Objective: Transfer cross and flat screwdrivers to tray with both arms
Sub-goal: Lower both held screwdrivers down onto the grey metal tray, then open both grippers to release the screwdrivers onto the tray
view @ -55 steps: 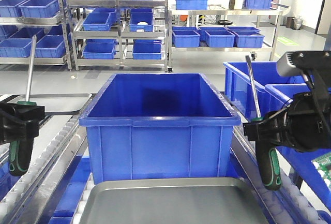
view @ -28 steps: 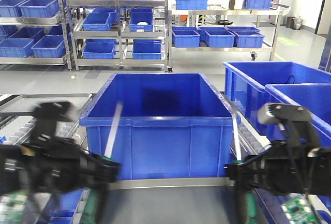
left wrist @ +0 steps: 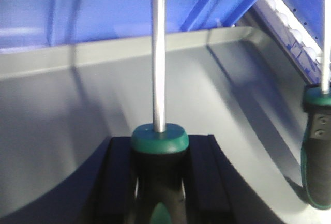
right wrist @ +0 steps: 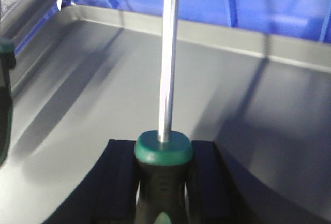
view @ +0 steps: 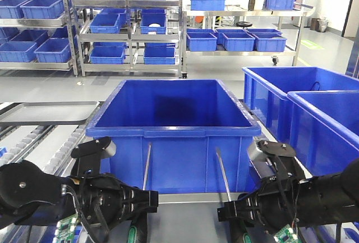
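Both screwdrivers stand upright over the dull-grey tray (view: pixel 185 199), which lies in front of the big blue crate. My left gripper (view: pixel 143 203) is opening around the black-and-green handle of one screwdriver (left wrist: pixel 159 141); its steel shaft (view: pixel 147 167) points up. My right gripper (view: pixel 227 212) is opening around the other screwdriver (right wrist: pixel 164 154), whose shaft (view: pixel 222 173) also points up. In the left wrist view the fingers (left wrist: pixel 118 175) loosen around the handle above the tray floor (left wrist: pixel 72 105), and the other screwdriver (left wrist: pixel 316 151) shows at the right. In the right wrist view the tray floor (right wrist: pixel 258 110) lies below.
A deep blue crate (view: pixel 174 136) stands just behind the tray. Two more blue crates (view: pixel 314 108) stand at the right. A second grey tray (view: pixel 50 111) lies at the left beside a roller conveyor (view: pixel 61 153). Shelves of blue bins fill the background.
Both arms have swung in from the sides and dropped low, carrying the upright screwdrivers to over the tray. The screwdrivers now stand close together in front of the crate.
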Tool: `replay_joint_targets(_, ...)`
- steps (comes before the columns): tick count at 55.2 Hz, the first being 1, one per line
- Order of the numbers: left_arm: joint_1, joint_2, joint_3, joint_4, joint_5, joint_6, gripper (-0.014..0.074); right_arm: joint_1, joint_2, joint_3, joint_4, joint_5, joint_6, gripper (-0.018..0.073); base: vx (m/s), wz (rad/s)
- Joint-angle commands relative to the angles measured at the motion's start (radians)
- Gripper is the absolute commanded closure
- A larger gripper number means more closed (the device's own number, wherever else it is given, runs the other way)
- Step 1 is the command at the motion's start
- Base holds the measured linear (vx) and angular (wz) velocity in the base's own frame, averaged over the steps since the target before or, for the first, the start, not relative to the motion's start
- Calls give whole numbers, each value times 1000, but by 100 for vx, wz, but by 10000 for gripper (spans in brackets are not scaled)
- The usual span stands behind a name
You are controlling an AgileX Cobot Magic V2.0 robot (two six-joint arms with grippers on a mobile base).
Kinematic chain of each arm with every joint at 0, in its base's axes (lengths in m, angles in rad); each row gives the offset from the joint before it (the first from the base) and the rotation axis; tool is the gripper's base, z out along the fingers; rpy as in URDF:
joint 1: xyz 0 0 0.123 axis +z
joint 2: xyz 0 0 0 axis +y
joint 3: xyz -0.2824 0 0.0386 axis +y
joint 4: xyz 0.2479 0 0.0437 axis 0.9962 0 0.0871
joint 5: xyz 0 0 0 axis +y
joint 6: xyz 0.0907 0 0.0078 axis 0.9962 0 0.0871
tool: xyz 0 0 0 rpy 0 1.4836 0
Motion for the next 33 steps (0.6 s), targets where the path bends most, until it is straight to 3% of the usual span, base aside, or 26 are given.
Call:
replay_joint_targets(1, -5, -35, -34, -40, -34, -2, 220, 0, -31, -30, 37, -6, 11, 228, 0, 0)
replay_joint_targets(7, -5, -37, -34, -40, -33, -2, 144, -3, -31, -30, 37, -11, 11, 105, 0, 0)
replay_joint_targets(14, -4, -38, -34, -40, -9, -2, 127, -3, -34, -30, 37, -14, 10, 8, 0, 0)
replay_joint_targets(25, -4, -108, -34, -30, -48, 11, 128, -3, -122, -30, 37, -48, 11, -6, 0, 0)
replay_joint_targets(33, -4, -225, -34, -31, -127, 126, 128, -3, -237, -30, 37, -75, 10, -6, 0, 0)
